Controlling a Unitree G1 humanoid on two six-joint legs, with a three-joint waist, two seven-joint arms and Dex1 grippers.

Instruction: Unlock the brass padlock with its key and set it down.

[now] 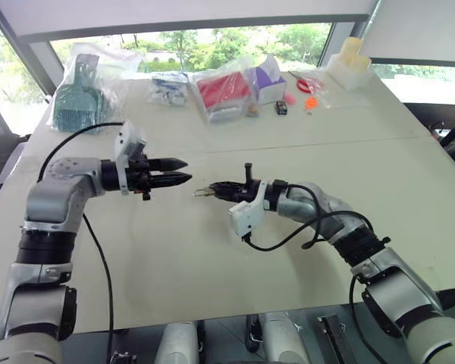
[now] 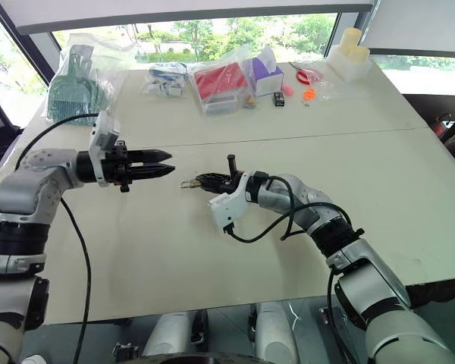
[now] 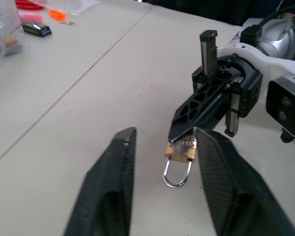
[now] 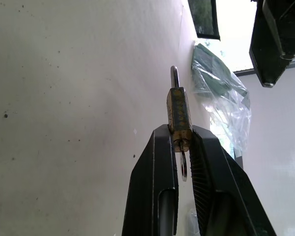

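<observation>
Your right gripper (image 4: 179, 142) is held above the middle of the white tabletop (image 1: 212, 258), its fingers (image 4: 155, 167) clamped tight on the brass padlock (image 3: 180, 148). The lock body sits pinched between the two black tips, and in the left wrist view its silvery shackle (image 3: 177, 174) hangs free from the body, clear of the fingers. In the right wrist view a small silvery ring (image 4: 183, 167), likely the key's bow, shows at the end of the body tucked between the fingers; you cannot make out the key itself. Your left gripper (image 1: 183, 171) hovers level just beside the lock and facing it tip to tip, with a clear gap between them in the head views. Its fingers (image 3: 110, 187) stand partly apart and hold nothing; seen along them, the padlock lies in the space between their tips without touching either. Along the far edge of the tabletop you have a row of clutter, well apart from both grippers: a teal plastic item in a clear bag (image 1: 80, 95) at the far left corner, a red package in a bag (image 1: 224, 89) near the middle, a small dark trinket (image 1: 281, 108), an orange trinket (image 1: 311, 102), and a pale box (image 1: 353, 64) toward the far right corner.
</observation>
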